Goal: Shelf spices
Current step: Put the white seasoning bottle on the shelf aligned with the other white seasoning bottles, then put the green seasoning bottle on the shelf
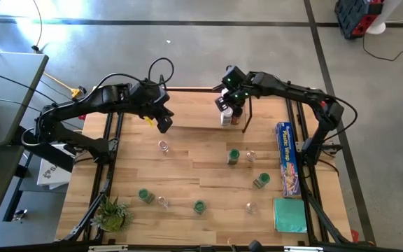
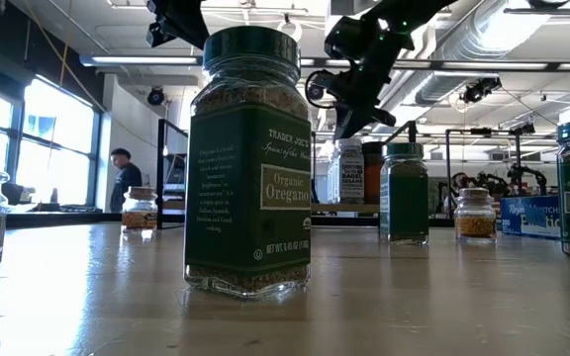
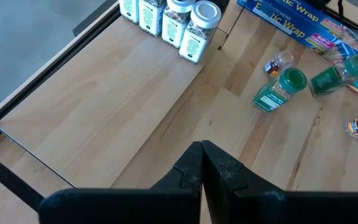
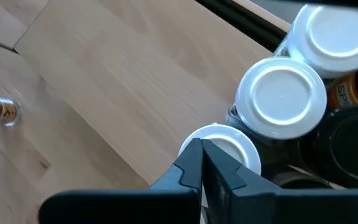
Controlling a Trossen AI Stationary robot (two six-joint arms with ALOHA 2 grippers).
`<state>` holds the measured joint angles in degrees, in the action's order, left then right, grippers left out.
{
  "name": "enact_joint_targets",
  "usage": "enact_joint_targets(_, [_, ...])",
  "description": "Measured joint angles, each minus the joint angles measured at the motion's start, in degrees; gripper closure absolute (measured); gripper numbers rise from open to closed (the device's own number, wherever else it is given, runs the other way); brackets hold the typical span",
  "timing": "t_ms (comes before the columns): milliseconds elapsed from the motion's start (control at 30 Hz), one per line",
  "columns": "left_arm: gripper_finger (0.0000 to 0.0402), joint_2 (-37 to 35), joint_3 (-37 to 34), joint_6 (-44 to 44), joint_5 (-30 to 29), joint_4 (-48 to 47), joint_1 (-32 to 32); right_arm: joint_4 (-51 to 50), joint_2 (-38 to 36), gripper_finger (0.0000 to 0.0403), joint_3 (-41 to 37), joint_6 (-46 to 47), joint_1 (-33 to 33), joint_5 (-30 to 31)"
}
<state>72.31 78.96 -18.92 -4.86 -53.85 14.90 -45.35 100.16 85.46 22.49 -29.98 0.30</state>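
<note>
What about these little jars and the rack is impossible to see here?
- High view: the right tool covers the shelved jars; their number is hidden.
- Right wrist view: dark-lidded jars are cut off by the edge.
- High view: clear-lidded jars' contents are too small.

Pale smooth wood grain on the shelf (image 3: 104, 93); glossy white plastic lids (image 4: 281, 96); glass oregano jar (image 2: 248, 163), paper-looking label; matt black fingers (image 3: 219, 171), probably plastic.

The nearest green jar (image 2: 248, 163) read "Trader Joe's Organic Oregano"; the blue box (image 1: 287, 158) read "Plastic Wrap".
</note>
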Motion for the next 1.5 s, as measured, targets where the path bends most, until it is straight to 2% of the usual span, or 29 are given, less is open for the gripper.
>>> enact_joint_targets(267, [0.0401, 0.0, 0.0, 0.0, -0.1, -0.3, 0.0, 1.0, -2.4, 0.0403, -0.2, 1.1, 0.0, 0.7])
enact_joint_targets(533, [0.0401, -1.3, 0.0, 1.0, 1.1, -2.8, -0.8, 0.3, -11.7, 0.0403, -0.1, -1.8, 2.0, 1.0])
enact_joint_targets(633, [0.0401, -4.8, -0.1, 3.0, 1.6, -6.7, -3.0, 0.3, -15.1, 0.0403, -0.1, -2.0, 4.4, 1.9])
enact_joint_targets(733, [0.0401, -10.3, -2.4, 1.4, 1.8, -10.6, -5.3, 0.0, -17.3, 0.0403, -0.1, -2.0, 7.2, 4.7])
enact_joint_targets(833, [0.0399, -16.6, -7.8, -2.3, 2.8, -10.5, -8.2, -0.3, -18.0, 0.0403, -0.1, -2.0, 9.9, 7.4])
enact_joint_targets(900, [0.0390, -20.1, -11.9, -3.7, 5.8, -10.5, -10.7, -0.4, -18.0, 0.0403, -0.1, -2.0, 11.3, 8.4])
enact_joint_targets(1000, [0.0355, -23.2, -18.5, -1.4, 15.6, -9.8, -14.8, -0.5, -17.6, 0.0403, -0.1, -2.0, 12.6, 8.9])
enact_joint_targets(1133, [0.0275, -23.2, -25.3, 2.3, 30.7, -6.8, -21.5, -1.2, -16.8, 0.0403, -0.1, -2.4, 13.0, 8.8])
enact_joint_targets(1200, [0.0230, -22.2, -27.2, 7.2, 34.4, -6.6, -25.4, -1.5, -16.6, 0.0403, -0.1, -2.4, 13.0, 8.7])
enact_joint_targets(1267, [0.0190, -20.9, -28.4, 12.9, 34.0, -8.1, -29.1, -2.4, -16.6, 0.0403, -0.1, -2.4, 13.0, 8.6])
enact_joint_targets(1333, [0.0159, -19.6, -29.2, 16.8, 30.4, -10.0, -31.8, -3.1, -16.5, 0.0403, -0.1, -2.2, 13.0, 8.4])
enact_joint_targets(1400, [0.0137, -18.3, -30.1, 16.9, 26.9, -11.3, -33.5, -4.2, -16.5, 0.0403, -0.1, -1.7, 13.0, 7.9])
enact_joint_targets(1500, [0.0120, -17.1, -31.2, 11.8, 25.4, -10.5, -35.5, -6.5, -16.5, 0.0403, -0.1, -1.1, 13.4, 5.8])
